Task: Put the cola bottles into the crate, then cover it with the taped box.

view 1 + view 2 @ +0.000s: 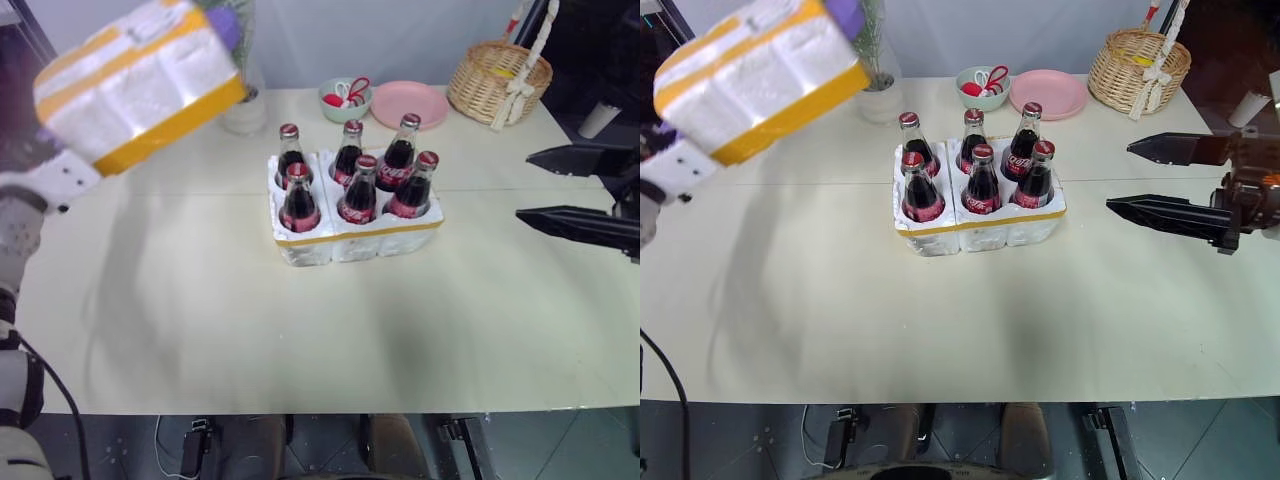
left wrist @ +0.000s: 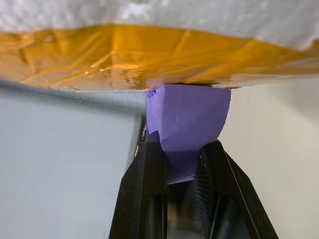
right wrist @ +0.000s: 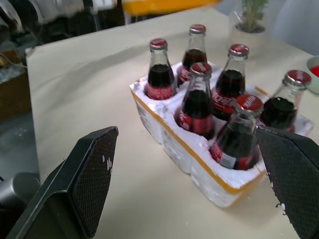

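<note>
From the head cameras: all six small glass cola bottles with red caps (image 1: pixel 358 180) are already sitting in the wells of the white styrofoam crate with the thin yellow band (image 1: pixel 350 236), mid-table, so only the cover is left to do. The white styrofoam taped box with wide yellow bands (image 1: pixel 135 85) hangs in the air at the far left, tilted, well apart from the crate. I'd guess it's carried that high so it clears the bottle caps on the way over. The right gripper (image 1: pixel 1135 180) hovers on the right with its fingers spread wide, holding nothing, and it looks parked out of the way.

Along the far edge there's a clear glass vase with a plant (image 1: pixel 243 100), a green bowl with red scissors (image 1: pixel 345 98), a pink plate (image 1: pixel 410 104) and a wicker basket (image 1: pixel 498 80). The vase sits closest to the box's path, so that's the one to watch, I reckon.

Left wrist camera: the left gripper (image 2: pixel 180 157) is pinching a purple foam tab (image 2: pixel 188 124) stuck to the box's yellow tape, a handy handle.

Right wrist camera: bottles upright, crate between the open fingers but well ahead of them.
</note>
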`<move>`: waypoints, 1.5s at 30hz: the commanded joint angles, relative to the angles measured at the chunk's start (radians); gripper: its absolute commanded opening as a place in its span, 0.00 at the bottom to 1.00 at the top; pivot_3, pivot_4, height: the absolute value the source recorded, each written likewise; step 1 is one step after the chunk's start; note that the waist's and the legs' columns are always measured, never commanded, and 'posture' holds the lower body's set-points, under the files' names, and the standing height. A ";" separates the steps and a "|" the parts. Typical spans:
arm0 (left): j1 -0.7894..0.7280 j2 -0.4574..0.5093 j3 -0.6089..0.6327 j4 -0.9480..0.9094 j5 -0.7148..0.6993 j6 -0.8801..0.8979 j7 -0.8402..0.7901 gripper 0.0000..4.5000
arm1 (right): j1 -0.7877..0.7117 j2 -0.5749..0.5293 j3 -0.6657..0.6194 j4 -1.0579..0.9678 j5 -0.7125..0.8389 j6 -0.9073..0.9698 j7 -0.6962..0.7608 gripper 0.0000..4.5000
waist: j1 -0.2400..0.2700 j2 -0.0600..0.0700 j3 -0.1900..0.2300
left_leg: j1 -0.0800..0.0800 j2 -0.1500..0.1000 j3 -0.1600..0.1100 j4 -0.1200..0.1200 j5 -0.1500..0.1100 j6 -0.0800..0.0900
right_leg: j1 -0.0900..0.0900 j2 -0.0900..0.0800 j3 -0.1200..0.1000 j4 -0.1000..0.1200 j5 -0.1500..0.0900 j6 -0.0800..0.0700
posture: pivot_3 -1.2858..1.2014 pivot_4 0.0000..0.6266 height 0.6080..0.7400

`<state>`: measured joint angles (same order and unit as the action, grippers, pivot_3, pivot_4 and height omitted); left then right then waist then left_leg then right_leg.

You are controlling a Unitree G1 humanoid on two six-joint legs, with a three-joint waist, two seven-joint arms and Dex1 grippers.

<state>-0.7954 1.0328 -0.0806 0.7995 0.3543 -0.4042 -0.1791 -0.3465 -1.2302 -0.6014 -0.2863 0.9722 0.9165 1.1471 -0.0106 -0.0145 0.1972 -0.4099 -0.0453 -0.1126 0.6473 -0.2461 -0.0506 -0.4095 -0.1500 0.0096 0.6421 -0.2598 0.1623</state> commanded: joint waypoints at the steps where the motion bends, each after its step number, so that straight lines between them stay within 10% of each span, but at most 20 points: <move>1: -0.019 0.001 0.029 -0.363 -0.119 0.143 -0.237 0.05 | 0.010 0.019 -0.002 0.017 -0.024 -0.042 0.005 1.00 | -0.002 0.000 0.000 | 0.000 0.000 0.000 0.000 0.000 0.000 | 0.000 0.000 0.000 0.000 0.000 0.000 | 0.52 0.24 0.98; 11: -0.042 -0.045 -0.064 -0.936 -0.020 0.537 -0.545 0.05 | 0.014 0.050 0.024 0.064 -0.063 -0.088 -0.006 1.00 | -0.009 0.001 0.000 | 0.001 0.000 0.000 0.000 0.000 0.000 | 0.000 0.001 0.001 0.001 0.000 0.000 | 0.52 0.24 0.98; 36: -0.069 -0.040 -0.055 -1.095 0.134 0.510 -0.705 0.05 | 0.033 0.123 0.036 0.070 -0.086 -0.147 -0.069 1.00 | -0.007 0.000 0.001 | 0.001 0.000 0.000 0.001 0.000 0.000 | 0.001 0.001 0.000 0.001 -0.001 0.000 | 0.52 0.24 0.98; 44: 0.037 0.018 -0.020 -1.162 0.110 0.530 -0.797 0.95 | -0.035 0.132 0.109 0.035 -0.070 -0.105 -0.131 1.00 | -0.007 0.000 0.001 | 0.001 0.000 0.000 0.001 0.000 0.000 | 0.001 0.001 0.000 0.001 -0.001 0.000 | 0.52 0.24 0.98; 45: 0.070 0.038 -0.001 -1.170 0.097 0.531 -0.813 0.95 | -0.035 0.127 0.119 0.026 -0.075 -0.103 -0.133 1.00 | -0.007 0.000 0.001 | 0.001 0.000 0.000 0.001 0.000 0.000 | 0.001 0.001 0.000 0.001 -0.001 0.000 | 0.52 0.24 0.98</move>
<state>-0.7354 1.0367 -0.1400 -0.3391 0.4711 0.1216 -0.9730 -0.3657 -1.0928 -0.4741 -0.2247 0.8880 0.8116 1.0212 -0.0176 -0.0144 0.1978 -0.4090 -0.0450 -0.1128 0.6481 -0.2459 -0.0502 -0.4088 -0.1491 0.0101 0.6431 -0.2605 0.1624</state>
